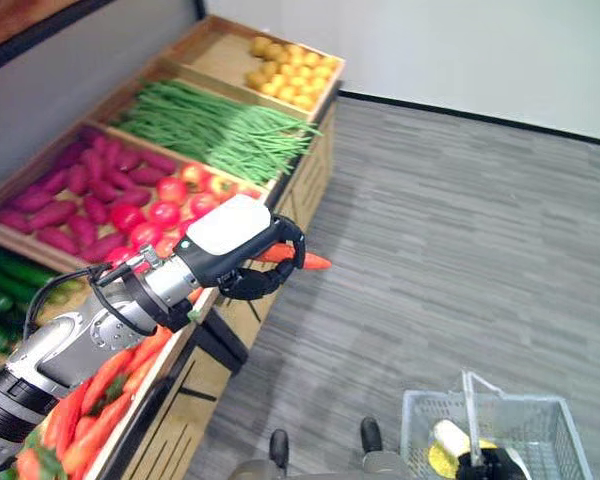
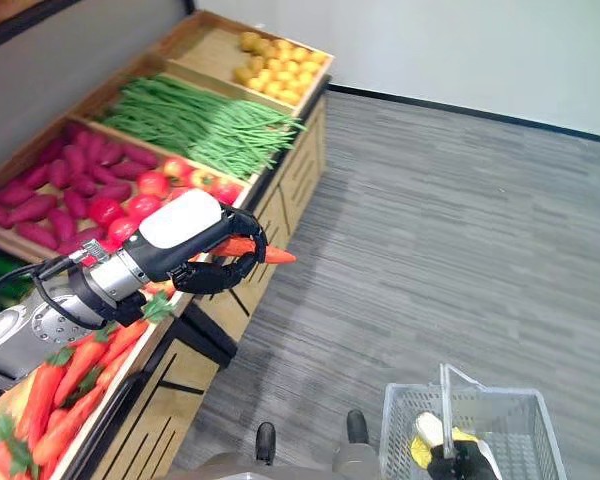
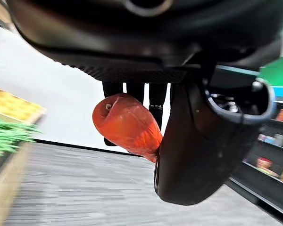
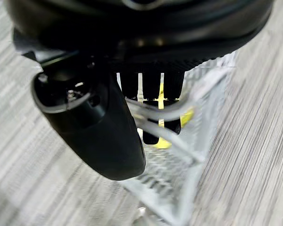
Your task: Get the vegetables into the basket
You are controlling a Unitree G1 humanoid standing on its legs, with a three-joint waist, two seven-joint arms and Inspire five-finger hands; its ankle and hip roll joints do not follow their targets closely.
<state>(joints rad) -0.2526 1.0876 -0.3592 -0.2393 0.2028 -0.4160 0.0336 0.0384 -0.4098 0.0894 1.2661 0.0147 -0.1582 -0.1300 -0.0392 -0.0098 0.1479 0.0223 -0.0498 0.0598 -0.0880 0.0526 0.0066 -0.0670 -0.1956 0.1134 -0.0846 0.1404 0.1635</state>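
Orange carrot [image 1: 302,259], you see from the head views, pokes out of your left hand [image 1: 248,250] beyond the stand [image 1: 280,195]. Left wrist view: fingers [image 3: 156,96] and thumb curl round it. Right wrist view: your right hand [image 4: 96,127] clasps the wire basket's [image 4: 198,141] handle [image 4: 166,113].

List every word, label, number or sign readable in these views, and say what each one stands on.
No text can be read in any view.
Produce crates: no price tags or signs show on them.
Carrot in the left hand: unmarked.
Wire basket held by the right hand: no label visible.
Shelf goods behind the left hand: packaging too blurred to read.
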